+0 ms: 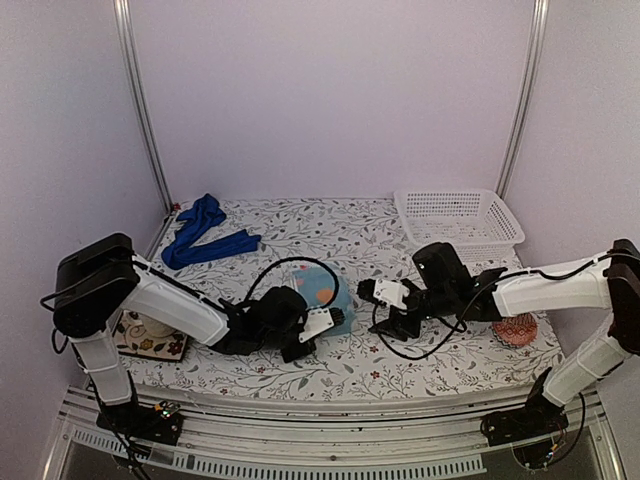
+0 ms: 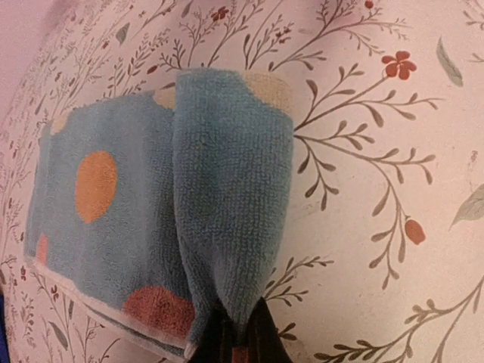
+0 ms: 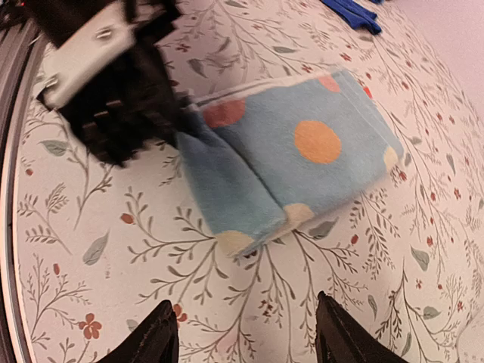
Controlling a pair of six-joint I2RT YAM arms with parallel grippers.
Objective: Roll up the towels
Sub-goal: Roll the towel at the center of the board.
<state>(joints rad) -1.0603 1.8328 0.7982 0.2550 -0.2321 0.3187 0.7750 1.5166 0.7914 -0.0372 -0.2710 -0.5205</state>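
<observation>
Two towels lay on the floral table (image 1: 330, 225). The light-blue towel (image 1: 325, 288), dotted with orange and red, sat near the middle, folded over itself with a thicker doubled strip along one side. The royal-blue towel (image 1: 205, 235) lay crumpled and unrolled at about ten o'clock from it, well apart, near the back left corner.

Of the two grippers, the left gripper (image 1: 336, 320) met the light-blue towel at its six o'clock edge. In the left wrist view its dark fingers (image 2: 227, 344) were pressed together on the doubled fold, and the cloth bunched into them. The left arm (image 1: 170, 300) reached low across the table from eight o'clock, its forearm almost flat.

The right gripper (image 1: 366, 292) sat just beside the towel at three o'clock without touching it. Its fingers (image 3: 151, 340) stood apart over bare tablecloth with nothing between them. The right arm (image 1: 550, 285) stretched in from three o'clock, also nearly level.

One white basket (image 1: 460, 220) stood at two o'clock from the towel, and one pink-red ball (image 1: 517, 330) lay at four o'clock, under the right arm
</observation>
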